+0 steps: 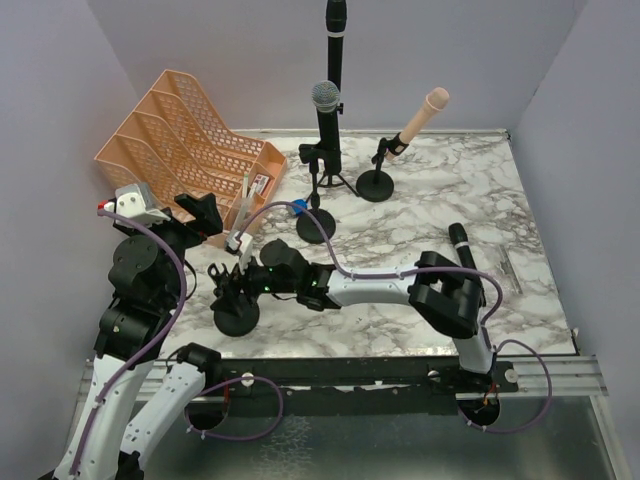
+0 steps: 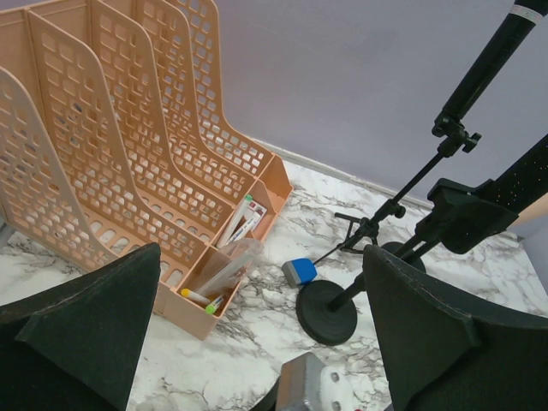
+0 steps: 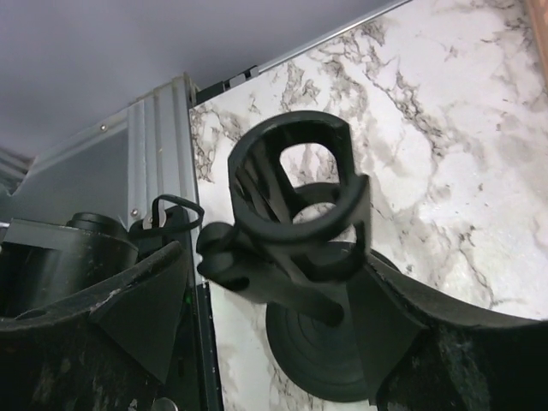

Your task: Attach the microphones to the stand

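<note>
Gripper on the right (image 3: 272,301) — spread wide — straddles the stand clip (image 3: 295,184).

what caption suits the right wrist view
Open right gripper flanking the empty black clip of a round-based microphone stand

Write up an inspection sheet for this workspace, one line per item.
Surface: white marble table.
Job's things: tall black microphone, mesh-head microphone and pink microphone clipped in stands; fourth microphone lies on the table; one empty stand.
Clutter: peach file organizer, small blue object.
Tools: left tool open, empty; right tool open around the empty stand's clip.
Cables: purple cables run along both arms.
Surroundings: plain lilac walls.
</note>
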### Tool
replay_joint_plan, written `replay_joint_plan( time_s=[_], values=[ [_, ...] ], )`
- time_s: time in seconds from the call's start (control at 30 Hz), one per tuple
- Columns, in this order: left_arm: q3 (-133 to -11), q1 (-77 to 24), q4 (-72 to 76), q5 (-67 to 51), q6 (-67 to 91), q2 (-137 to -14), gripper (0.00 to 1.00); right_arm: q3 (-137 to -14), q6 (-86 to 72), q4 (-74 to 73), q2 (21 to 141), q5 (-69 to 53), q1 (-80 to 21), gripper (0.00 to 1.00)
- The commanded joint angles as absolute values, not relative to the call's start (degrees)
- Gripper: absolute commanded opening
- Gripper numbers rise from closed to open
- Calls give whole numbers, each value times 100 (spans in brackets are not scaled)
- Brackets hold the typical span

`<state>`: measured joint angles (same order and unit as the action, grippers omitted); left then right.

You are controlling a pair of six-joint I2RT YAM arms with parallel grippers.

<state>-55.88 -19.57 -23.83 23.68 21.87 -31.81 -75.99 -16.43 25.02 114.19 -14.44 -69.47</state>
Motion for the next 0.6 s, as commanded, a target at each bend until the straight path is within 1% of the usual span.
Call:
replay_joint_plan(
  time_s=[0.0, 0.07, 0.23, 0.33, 0.43, 0.57],
  values=[
    [-5741, -1951, -2382, 2577, 2180, -3174, 99, -8042, -1608, 2209, 11874, -1369, -7123, 74],
    [-5735, -1951, -2386, 2520, 2151, -3156, 99, -8076, -1608, 2284, 11935, -1290, -7136, 67],
    [-5718, -1951, -2434, 2464, 2165, -3169, 99, -7716, -1567, 2752, 11700, -905, -7162, 38],
    [-5704, -1951, -2426, 2424, 2210, -3185, 99, -7288, -1538, 3135, 11348, -502, -7163, 25],
    [-5712, -1951, -2426, 2396, 2206, -3238, 99, -6914, -1529, 3302, 11002, 136, -7163, 21],
    [-5698, -1951, -2413, 2318, 2219, -3286, 99, -6528, -1481, 3163, 10467, 1246, -7163, 21]
  ],
)
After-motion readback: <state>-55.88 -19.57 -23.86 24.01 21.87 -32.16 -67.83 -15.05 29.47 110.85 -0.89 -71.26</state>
